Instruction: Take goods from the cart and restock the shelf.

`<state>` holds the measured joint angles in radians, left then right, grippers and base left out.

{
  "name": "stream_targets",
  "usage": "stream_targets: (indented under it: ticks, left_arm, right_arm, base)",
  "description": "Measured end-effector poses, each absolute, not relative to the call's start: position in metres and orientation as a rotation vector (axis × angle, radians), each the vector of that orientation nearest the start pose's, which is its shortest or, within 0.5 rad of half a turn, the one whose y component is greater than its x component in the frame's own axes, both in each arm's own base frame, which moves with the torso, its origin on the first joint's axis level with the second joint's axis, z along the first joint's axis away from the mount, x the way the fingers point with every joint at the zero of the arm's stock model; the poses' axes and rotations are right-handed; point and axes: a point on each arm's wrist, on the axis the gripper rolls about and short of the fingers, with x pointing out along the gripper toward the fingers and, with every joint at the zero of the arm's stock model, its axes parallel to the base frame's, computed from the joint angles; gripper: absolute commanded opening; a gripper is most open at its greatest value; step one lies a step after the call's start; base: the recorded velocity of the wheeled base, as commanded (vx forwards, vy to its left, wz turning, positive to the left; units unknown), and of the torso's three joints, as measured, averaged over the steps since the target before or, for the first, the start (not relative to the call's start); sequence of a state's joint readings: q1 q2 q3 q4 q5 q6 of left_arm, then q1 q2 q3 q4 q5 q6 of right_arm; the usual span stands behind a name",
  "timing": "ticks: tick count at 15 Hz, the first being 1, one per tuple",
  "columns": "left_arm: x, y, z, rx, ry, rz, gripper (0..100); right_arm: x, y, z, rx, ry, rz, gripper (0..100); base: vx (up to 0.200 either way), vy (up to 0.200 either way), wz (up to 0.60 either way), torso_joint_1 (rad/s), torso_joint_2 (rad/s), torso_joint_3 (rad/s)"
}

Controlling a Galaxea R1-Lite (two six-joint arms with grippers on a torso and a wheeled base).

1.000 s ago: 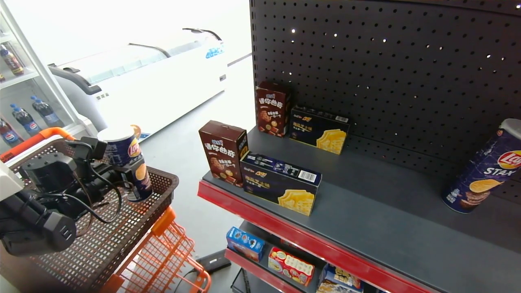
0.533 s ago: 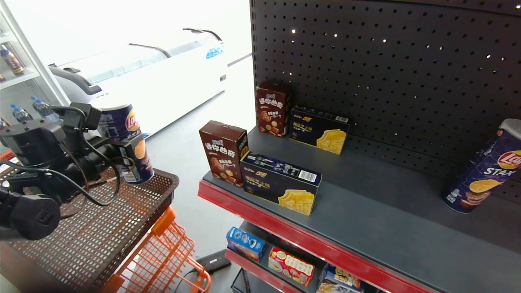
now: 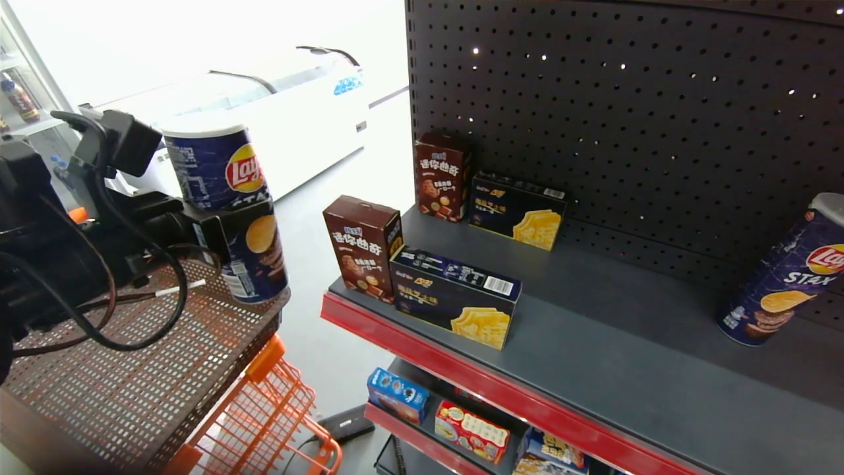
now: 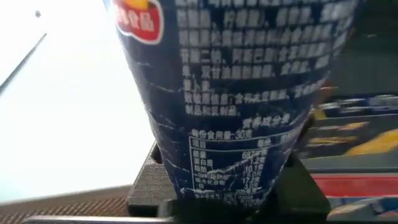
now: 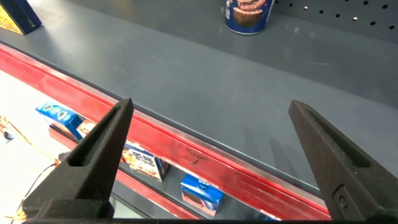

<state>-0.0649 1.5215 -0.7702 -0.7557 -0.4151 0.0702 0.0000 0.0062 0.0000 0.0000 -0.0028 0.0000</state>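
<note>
Daylight floods the head view from 10 o'clock. The floor and the freezer (image 3: 264,125) there are washed out almost to white, with glare along the lid. The pegboard (image 3: 626,112) at 1 o'clock is dark, pricked by bright dots where light comes through its holes. The shelf (image 3: 593,343) below it is dim and matte, with soft, weak shadows beside the boxes (image 3: 455,303).

In the left wrist view the chip can (image 4: 236,99) sits so close to the lens that its print blurs, against a blown-out white background.

The right wrist view is evenly lit. The right pincer (image 5: 211,109) shows its fingers (image 5: 93,162) as dark, soft-edged shapes, with faint shadows on the grey shelf.
</note>
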Motion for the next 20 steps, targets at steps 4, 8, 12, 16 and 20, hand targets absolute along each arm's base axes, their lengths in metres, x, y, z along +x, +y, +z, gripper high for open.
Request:
stream_targets:
  ticks: [4, 8, 12, 16, 20]
  left_arm:
    - [0.248, -0.054, 0.250, 0.058, -0.067, -0.626, 0]
    - [0.236, -0.070, 0.250, 0.025, -0.063, -0.712, 0]
    - [0.227, -0.082, 0.248, 0.021, -0.064, -0.791, 0]
    - [0.218, -0.099, 0.252, 0.021, -0.116, -0.883, 0]
    - [0.221, -0.126, 0.260, -0.021, -0.129, -0.979, 0]
  right_arm:
    - [-0.022, 0.000, 0.076, 0.000, 0.007, -0.003, 100]
    - [-0.022, 0.000, 0.076, 0.000, 0.006, -0.003, 100]
    - [-0.022, 0.000, 0.076, 0.000, 0.006, -0.003, 100]
    - [-0.022, 0.000, 0.076, 0.000, 0.006, -0.003, 100]
    - [-0.022, 0.000, 0.076, -0.003, 0.005, -0.002, 100]
  base:
    - [0.000, 0.000, 0.00, 0.000, 0.00, 0.000]
    - [0.000, 0.000, 0.00, 0.000, 0.00, 0.000]
    - [0.000, 0.000, 0.00, 0.000, 0.00, 0.000]
    - [0.000, 0.000, 0.00, 0.000, 0.00, 0.000]
    - [0.000, 0.000, 0.00, 0.000, 0.00, 0.000]
